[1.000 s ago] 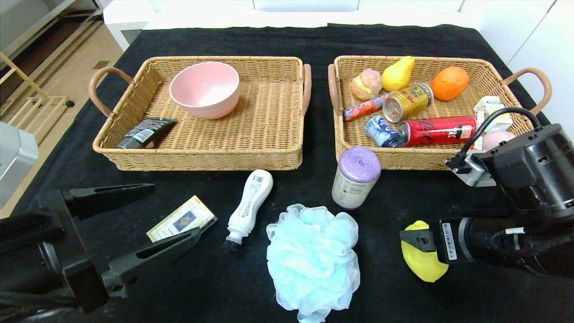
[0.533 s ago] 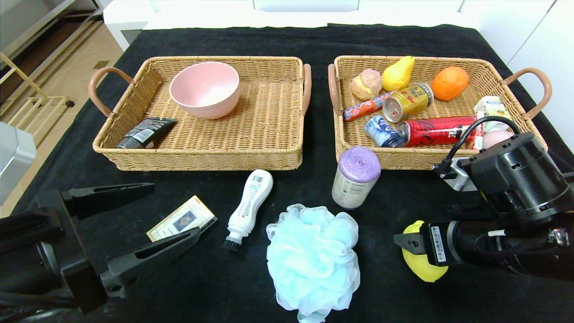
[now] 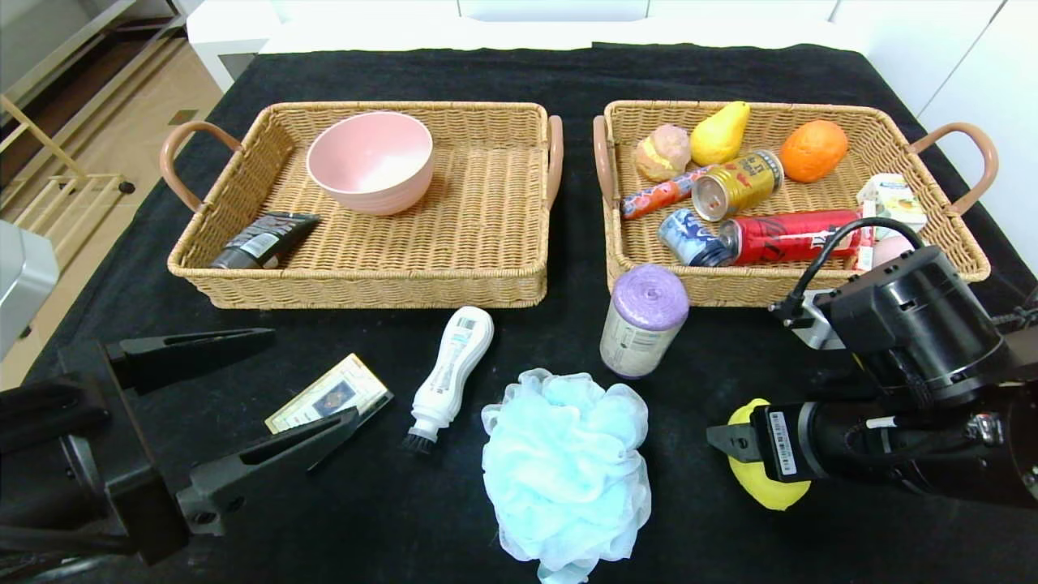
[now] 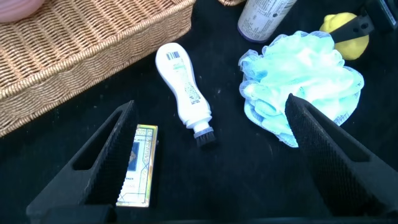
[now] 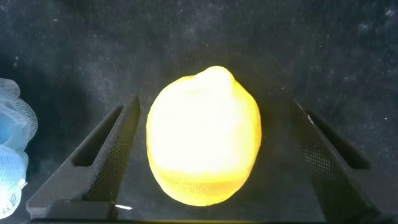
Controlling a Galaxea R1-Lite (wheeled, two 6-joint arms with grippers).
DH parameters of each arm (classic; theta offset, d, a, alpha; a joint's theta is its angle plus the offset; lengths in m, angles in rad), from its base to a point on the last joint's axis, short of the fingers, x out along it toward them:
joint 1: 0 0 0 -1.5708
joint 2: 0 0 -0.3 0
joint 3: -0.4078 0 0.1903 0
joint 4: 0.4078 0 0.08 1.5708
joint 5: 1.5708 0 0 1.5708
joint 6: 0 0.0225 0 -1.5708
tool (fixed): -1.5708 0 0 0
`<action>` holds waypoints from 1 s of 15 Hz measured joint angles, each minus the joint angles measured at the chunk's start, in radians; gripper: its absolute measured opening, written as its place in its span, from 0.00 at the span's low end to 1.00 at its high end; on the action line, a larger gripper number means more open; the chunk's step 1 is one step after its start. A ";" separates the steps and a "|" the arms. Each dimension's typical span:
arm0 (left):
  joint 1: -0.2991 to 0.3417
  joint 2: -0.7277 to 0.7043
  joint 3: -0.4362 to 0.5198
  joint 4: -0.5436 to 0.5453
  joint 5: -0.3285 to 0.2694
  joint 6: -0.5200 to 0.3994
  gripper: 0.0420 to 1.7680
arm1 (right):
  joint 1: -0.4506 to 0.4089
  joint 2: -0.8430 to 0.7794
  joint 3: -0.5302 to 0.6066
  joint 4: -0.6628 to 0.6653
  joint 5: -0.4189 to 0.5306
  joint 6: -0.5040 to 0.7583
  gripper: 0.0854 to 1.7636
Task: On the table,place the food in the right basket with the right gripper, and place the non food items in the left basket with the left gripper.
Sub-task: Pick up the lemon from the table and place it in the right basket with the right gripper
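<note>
A table (image 3: 519,69) draped in a black cloth fills most of the head view, its far edge running just below the top of the frame. Beyond that far edge stands white furniture (image 3: 486,24) with flat, pale panels, and more white panels (image 3: 957,57) close off the right side past the table's right edge. Off the table's left edge lies a light tan floor (image 3: 122,105). On that floor stands a pale wooden rack (image 3: 49,195) with slats. Near the upper left corner is a shelf unit (image 3: 73,40) with a dark recess. A grey metallic object (image 3: 24,276) sits at the left border. Light is bright and even.
</note>
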 joint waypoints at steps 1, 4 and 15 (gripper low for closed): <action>0.000 0.000 0.000 0.000 0.000 0.000 0.97 | 0.000 0.002 0.000 0.000 0.000 0.000 0.94; 0.001 -0.002 0.000 0.000 0.000 0.001 0.97 | 0.001 0.009 0.001 -0.001 -0.001 -0.001 0.65; 0.001 -0.003 0.003 0.000 0.000 0.008 0.97 | 0.002 0.018 0.001 -0.001 -0.003 -0.003 0.59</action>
